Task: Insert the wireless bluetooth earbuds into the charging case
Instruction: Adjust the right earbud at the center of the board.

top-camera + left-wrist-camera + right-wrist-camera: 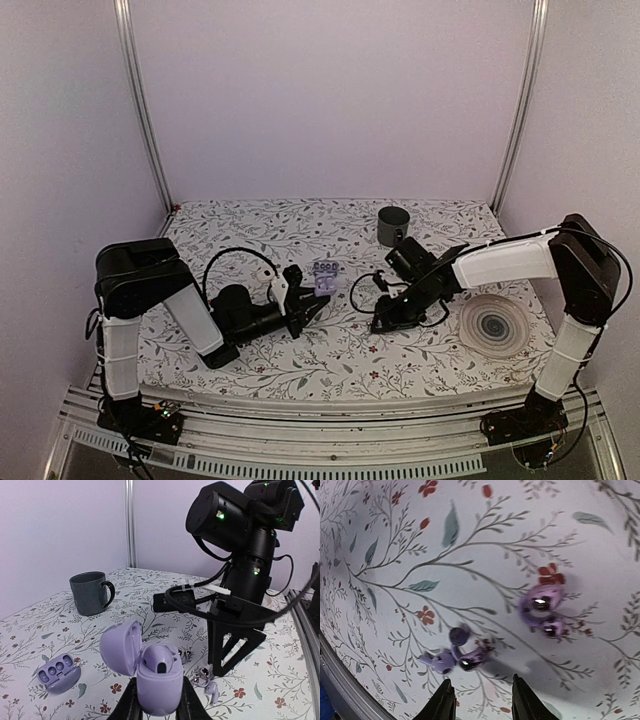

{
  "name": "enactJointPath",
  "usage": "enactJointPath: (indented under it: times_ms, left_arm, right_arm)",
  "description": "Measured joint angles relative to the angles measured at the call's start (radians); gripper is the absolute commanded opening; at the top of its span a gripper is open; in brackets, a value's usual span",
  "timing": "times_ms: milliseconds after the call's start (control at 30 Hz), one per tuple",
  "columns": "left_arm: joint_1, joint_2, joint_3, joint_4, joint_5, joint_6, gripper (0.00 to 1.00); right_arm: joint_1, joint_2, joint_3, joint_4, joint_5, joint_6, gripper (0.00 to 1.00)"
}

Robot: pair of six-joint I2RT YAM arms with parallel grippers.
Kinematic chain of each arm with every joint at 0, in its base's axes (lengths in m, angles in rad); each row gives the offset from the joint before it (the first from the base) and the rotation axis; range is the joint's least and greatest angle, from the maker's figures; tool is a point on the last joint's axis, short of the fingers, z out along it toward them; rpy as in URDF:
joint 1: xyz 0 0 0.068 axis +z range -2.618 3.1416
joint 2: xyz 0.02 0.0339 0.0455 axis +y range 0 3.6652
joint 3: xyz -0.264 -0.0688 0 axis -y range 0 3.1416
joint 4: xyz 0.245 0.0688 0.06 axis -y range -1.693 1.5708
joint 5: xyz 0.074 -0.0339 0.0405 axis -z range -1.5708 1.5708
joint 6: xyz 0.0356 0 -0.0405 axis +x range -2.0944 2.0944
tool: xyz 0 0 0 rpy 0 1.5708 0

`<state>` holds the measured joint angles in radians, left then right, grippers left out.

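My left gripper [159, 705] is shut on the charging case [159, 677], a lilac clamshell held upright with its lid swung open to the left. Two lilac earbuds lie on the flowered tablecloth just beyond it, one [186, 654] further back and one [212, 690] nearer. In the right wrist view the left earbud [451, 656] is blurred and lies just ahead of the fingertips, and the other earbud [543, 609] lies to the right. My right gripper [481, 681] hangs open over them with nothing between its fingers. From above, the right gripper [385, 322] points down, right of the left gripper [312, 310].
A dark mug [393, 226] stands at the back of the table. A small lilac tray with sockets [323, 272] lies behind the left gripper. A white round disc with a dark centre [495, 325] lies at the right. The right arm's cables hang near the earbuds.
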<state>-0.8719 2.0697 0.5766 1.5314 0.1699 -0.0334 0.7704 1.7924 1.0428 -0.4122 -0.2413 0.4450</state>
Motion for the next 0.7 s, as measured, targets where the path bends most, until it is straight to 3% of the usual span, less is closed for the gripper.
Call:
enactJointPath:
  times_ms: [167,433,700]
  left_arm:
    - [0.0,0.0,0.0,0.0,0.0,0.0,0.0]
    - [0.0,-0.002,-0.003,0.0,0.0,0.0,0.0]
    - [0.0,-0.002,-0.004,0.0,0.001,-0.001,0.0]
  right_arm:
    - [-0.083,-0.047,-0.024,-0.001,0.003,0.015,0.42]
    - [0.031,-0.089,-0.038,0.003,-0.004,0.051,0.34]
    - [0.048,-0.048,-0.048,0.011,-0.004,0.1,0.3]
